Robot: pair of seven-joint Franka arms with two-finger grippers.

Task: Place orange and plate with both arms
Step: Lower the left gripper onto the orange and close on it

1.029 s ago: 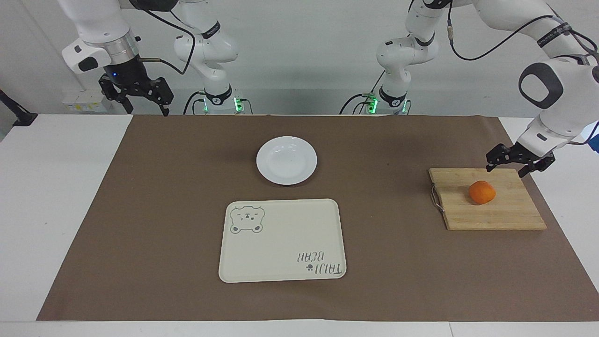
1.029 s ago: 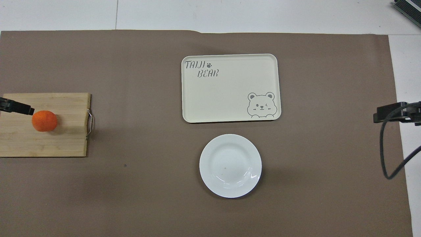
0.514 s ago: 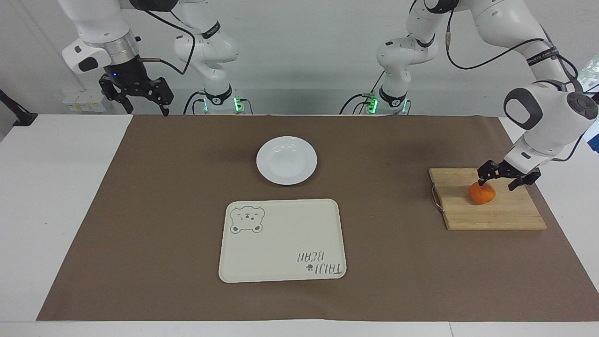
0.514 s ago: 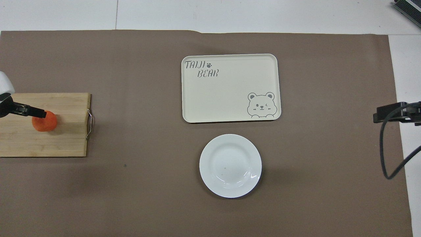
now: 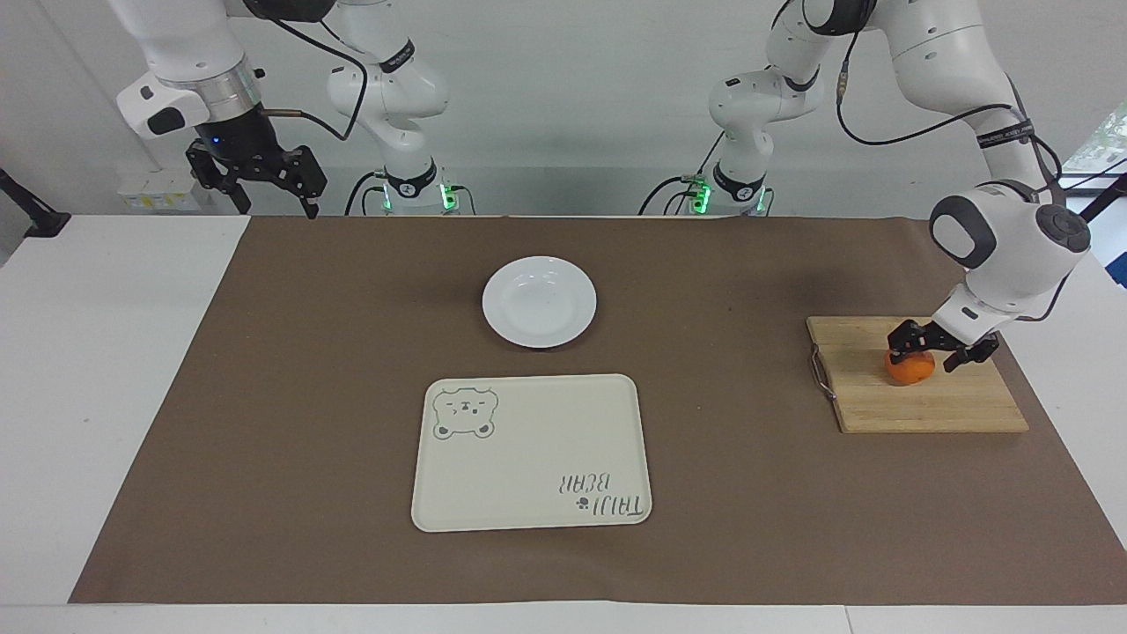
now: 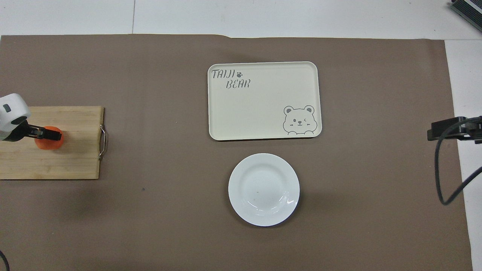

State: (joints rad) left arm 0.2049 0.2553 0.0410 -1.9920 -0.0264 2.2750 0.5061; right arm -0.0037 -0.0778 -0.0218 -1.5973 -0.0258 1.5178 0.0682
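Note:
The orange lies on a wooden cutting board at the left arm's end of the table; it also shows in the overhead view. My left gripper is open and low over the orange, with one finger on each side of it. In the overhead view the left gripper covers the top of the orange. The white plate sits empty mid-table, nearer to the robots than the tray. My right gripper is open and waits raised at the right arm's end.
A cream tray with a bear drawing lies beside the plate, farther from the robots. The cutting board has a metal handle on its edge toward the table's middle. A brown mat covers the table.
My left gripper has come down from above onto the orange. The orange, plate, tray and right arm have not moved.

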